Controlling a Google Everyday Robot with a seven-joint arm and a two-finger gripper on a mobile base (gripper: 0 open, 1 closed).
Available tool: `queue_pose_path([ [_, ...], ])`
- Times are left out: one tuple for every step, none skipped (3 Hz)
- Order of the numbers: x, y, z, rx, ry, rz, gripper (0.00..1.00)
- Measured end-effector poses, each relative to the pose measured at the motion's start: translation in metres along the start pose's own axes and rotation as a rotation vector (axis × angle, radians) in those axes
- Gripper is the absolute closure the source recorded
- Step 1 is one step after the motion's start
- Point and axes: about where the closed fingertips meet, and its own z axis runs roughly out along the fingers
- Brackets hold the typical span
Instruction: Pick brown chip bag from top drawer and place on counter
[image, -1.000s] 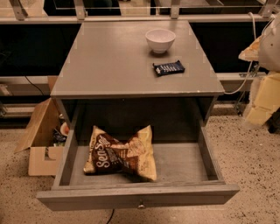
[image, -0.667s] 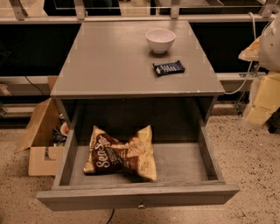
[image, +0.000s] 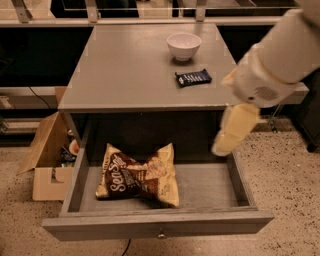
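Observation:
The brown chip bag (image: 138, 175) lies flat in the left half of the open top drawer (image: 160, 225), dark brown in the middle with white script and tan ends. The grey counter (image: 125, 70) is the cabinet top above the drawer. My white arm reaches in from the upper right. My gripper (image: 225, 142), cream-coloured, hangs over the drawer's right rear corner, to the right of the bag and apart from it, with nothing seen in it.
A white bowl (image: 183, 46) and a small dark blue wrapped bar (image: 193, 77) sit on the right part of the counter. An open cardboard box (image: 45, 155) stands on the speckled floor left of the cabinet. The drawer front has a small knob (image: 161, 235).
My arm has swung in from the right edge to over the counter's right corner and the drawer's right side. The bag, bowl and bar have not moved.

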Motion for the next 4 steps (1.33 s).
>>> queue_pose_path([
  [-0.044,0.013,0.051,-0.037,-0.074,0.01,0.0],
  [-0.085,0.025,0.091,-0.062,-0.142,0.038,0.0],
  [-0.085,0.025,0.091,-0.062,-0.142,0.038,0.0],
  [-0.085,0.041,0.135,-0.097,-0.099,0.034,0.0],
])
